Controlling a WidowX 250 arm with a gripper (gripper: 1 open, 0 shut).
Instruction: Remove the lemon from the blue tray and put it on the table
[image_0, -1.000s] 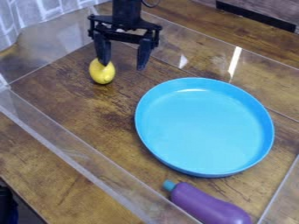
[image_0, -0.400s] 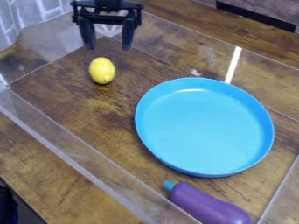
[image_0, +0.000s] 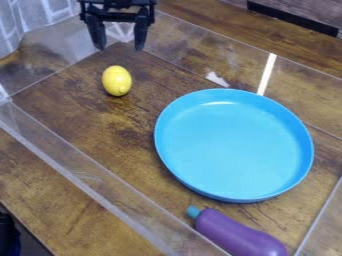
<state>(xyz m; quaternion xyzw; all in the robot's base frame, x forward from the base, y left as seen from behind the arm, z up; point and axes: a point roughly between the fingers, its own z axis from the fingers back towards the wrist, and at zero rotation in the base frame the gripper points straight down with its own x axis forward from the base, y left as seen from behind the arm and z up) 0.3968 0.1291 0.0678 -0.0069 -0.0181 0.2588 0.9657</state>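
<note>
The lemon (image_0: 118, 80) is a small glossy yellow fruit lying on the dark wood table (image_0: 80, 125), left of the blue tray (image_0: 234, 143) and apart from it. Nothing lies in the tray. My black gripper (image_0: 118, 42) hangs at the top left of the view, beyond the lemon and clear of it. It is open, with nothing between its two fingers (image_0: 98, 38).
A purple eggplant (image_0: 238, 236) with a blue-green cap lies at the bottom edge, below the tray. Low clear plastic walls (image_0: 67, 170) border the table along the left and front. A bright reflection streak (image_0: 267, 72) shows above the tray.
The gripper was close to the lemon a second ago; it has drawn back toward the top left of the view, leaving the lemon on the table. The jaws stayed open.
</note>
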